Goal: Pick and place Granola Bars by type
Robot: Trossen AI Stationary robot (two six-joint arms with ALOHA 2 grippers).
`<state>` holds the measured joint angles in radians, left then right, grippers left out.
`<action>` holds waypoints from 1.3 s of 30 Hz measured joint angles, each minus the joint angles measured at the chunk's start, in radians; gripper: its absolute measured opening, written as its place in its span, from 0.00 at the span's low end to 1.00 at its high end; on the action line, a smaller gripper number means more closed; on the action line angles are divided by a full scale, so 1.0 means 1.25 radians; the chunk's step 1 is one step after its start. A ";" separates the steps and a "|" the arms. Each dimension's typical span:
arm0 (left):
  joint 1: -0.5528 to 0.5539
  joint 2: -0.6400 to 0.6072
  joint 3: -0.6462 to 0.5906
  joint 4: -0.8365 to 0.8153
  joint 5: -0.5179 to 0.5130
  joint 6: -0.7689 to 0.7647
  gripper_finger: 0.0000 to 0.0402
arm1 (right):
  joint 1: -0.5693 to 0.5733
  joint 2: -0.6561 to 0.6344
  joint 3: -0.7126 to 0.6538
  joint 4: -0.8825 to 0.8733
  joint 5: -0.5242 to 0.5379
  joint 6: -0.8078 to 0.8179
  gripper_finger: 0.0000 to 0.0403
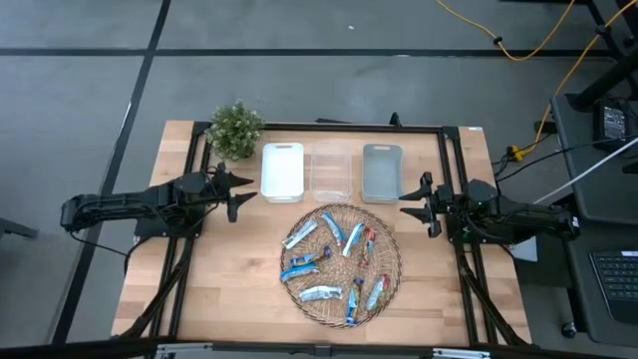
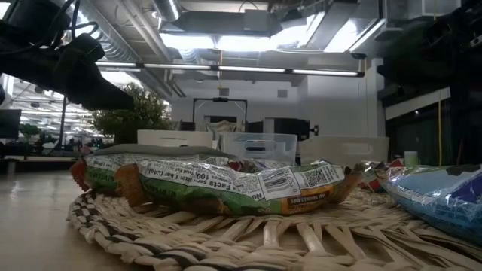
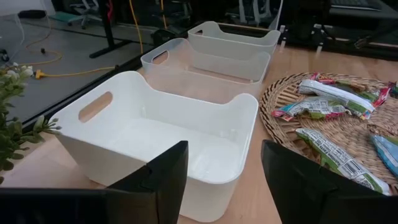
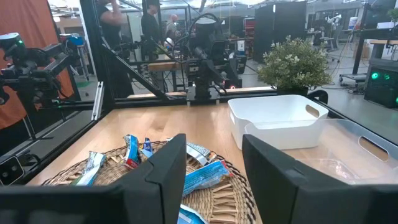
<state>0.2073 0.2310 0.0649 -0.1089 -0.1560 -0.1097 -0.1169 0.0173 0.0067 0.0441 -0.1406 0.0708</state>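
Sorting not yet begun. On the counter (image 1: 229, 269), the wicker tray (image 1: 391, 267) carries all the Granola Bars (image 1: 321, 293), scattered with long axes pointing every way, most lying flat. The three bins (image 1: 282, 172) behind it appear empty, though the clear one is hard to judge. Left claw (image 1: 237, 193) and right claw (image 1: 411, 200) hang released, empty, flanking the bins. Next move, by my judgement: one claw descends across a bar's short width.

Foil-wrapped Granola Bars (image 1: 339, 261) lie scattered flat on the wicker tray (image 1: 391, 261)
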 joint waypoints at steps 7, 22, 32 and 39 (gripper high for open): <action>0.000 0.000 0.000 0.000 0.000 0.000 0.49 | 0.000 0.000 0.000 0.000 0.000 0.000 0.40; 0.000 0.000 0.000 0.000 0.000 0.000 0.49 | 0.000 0.000 0.000 0.002 0.000 0.010 0.40; 0.000 0.000 0.000 0.020 -0.005 0.000 0.49 | 0.000 0.000 0.000 0.009 0.012 0.041 0.40; 0.000 0.000 0.000 0.063 -0.006 -0.021 0.49 | 0.000 0.000 0.000 -0.002 0.012 0.044 0.40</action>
<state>0.2073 0.2310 0.0650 -0.0303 -0.1633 -0.1355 -0.1165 0.0170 0.0067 0.0411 -0.1252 0.1254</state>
